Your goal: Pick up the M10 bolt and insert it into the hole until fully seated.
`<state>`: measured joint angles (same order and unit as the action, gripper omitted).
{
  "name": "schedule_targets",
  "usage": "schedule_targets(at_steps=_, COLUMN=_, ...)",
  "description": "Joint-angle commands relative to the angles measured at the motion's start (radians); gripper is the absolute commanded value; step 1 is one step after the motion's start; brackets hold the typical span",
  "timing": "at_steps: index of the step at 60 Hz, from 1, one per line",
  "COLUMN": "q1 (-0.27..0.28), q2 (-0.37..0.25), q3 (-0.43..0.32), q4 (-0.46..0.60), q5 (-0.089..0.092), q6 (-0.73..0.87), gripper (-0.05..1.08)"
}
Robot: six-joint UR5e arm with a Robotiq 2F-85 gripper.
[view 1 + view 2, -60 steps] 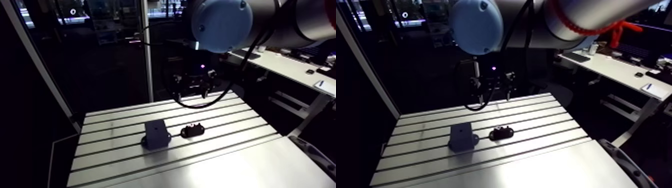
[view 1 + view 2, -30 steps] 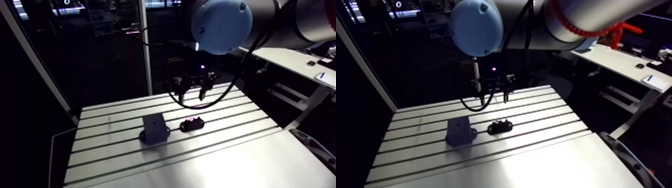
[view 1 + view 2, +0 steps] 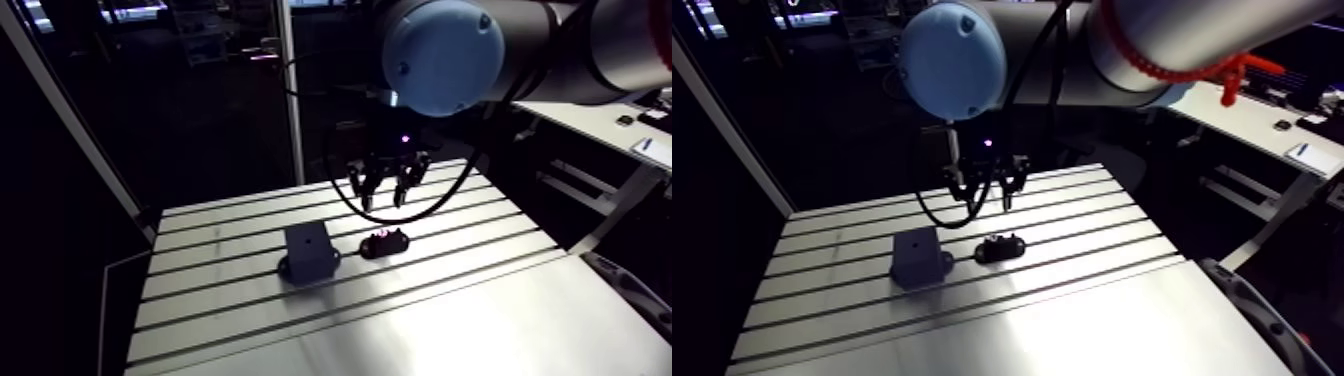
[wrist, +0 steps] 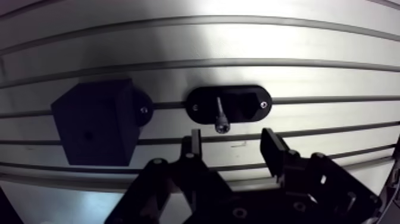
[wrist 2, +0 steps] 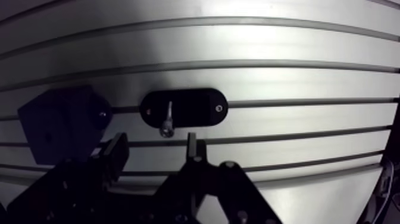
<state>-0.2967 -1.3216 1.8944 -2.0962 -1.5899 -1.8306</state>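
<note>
Surface (image 4: 333, 59): brushed aluminium, parallel slots running across it.
Pincer (image 4: 231, 140): black, two-fingered, hovering partly open over the holder, gripping nothing.
Block (image 4: 95, 128): dark, matte, angular, sitting just beside the holder.
Holder (image 4: 244, 104): black, oval, lying flat.
M10 bolt (image 4: 220, 116): slim, metallic, resting across the holder, its head pointing toward the pincer.

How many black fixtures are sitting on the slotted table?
2. An angular block, and beside it an oval holder carrying the bolt, just ahead of the open end effector. None appears hidden.
</note>
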Motion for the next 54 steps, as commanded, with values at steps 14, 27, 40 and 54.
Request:
schedule_targets(at_steps=14, q1=-0.006, q2=0.006, q3=0.022, q4=-0.001, q5=0.0, q6=-0.003, gripper=0.4)
schedule_targets(at_steps=27, q1=-0.006, q2=0.015, q3=0.03, q4=-0.035, q5=0.0, q6=-0.008, gripper=0.42)
schedule_targets(at_steps=40, q1=-0.006, q2=0.023, q3=0.027, q4=-0.037, q5=-0.002, q6=-0.008, gripper=0.44)
schedule_targets(at_steps=54, q1=-0.004, q2=0.037, q3=0.027, q4=-0.037, q5=-0.003, q6=-0.009, gripper=0.48)
